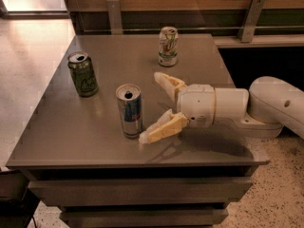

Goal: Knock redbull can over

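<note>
The redbull can (129, 110) is slim, blue and silver, and stands upright near the front middle of the grey table (57, 127). My gripper (151, 106) comes in from the right, just right of the can, with its two cream fingers spread wide. The near fingertip (148, 136) lies low by the can's base, touching it or almost so. The far fingertip (160, 77) is behind and to the right of the can, apart from it. Nothing is held.
A dark green can (83, 74) stands upright at the table's left. A white can with green and red print (168, 46) stands at the back middle. The table's front edge is close below the redbull can. A wooden wall with metal brackets runs behind.
</note>
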Motion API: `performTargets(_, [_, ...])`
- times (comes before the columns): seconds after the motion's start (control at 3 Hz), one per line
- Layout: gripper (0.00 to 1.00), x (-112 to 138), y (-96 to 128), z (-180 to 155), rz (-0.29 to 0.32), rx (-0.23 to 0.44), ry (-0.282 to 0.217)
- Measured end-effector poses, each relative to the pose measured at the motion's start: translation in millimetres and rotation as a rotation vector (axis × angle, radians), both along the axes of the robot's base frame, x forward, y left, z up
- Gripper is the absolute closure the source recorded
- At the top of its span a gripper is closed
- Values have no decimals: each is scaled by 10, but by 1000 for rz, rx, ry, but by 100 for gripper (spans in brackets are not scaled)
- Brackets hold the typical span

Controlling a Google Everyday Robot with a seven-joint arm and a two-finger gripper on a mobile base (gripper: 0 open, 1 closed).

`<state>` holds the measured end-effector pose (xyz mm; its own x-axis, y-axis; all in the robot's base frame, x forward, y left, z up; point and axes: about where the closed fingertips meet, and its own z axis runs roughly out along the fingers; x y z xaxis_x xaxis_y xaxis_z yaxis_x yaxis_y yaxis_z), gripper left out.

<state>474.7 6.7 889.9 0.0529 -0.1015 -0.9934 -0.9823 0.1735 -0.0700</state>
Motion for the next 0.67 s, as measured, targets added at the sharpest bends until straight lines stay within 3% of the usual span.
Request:
performTargets(0.33, [0,48,106,-52,23,14,3])
performTargets(0.67, [20,67,181,-93,37,26,1])
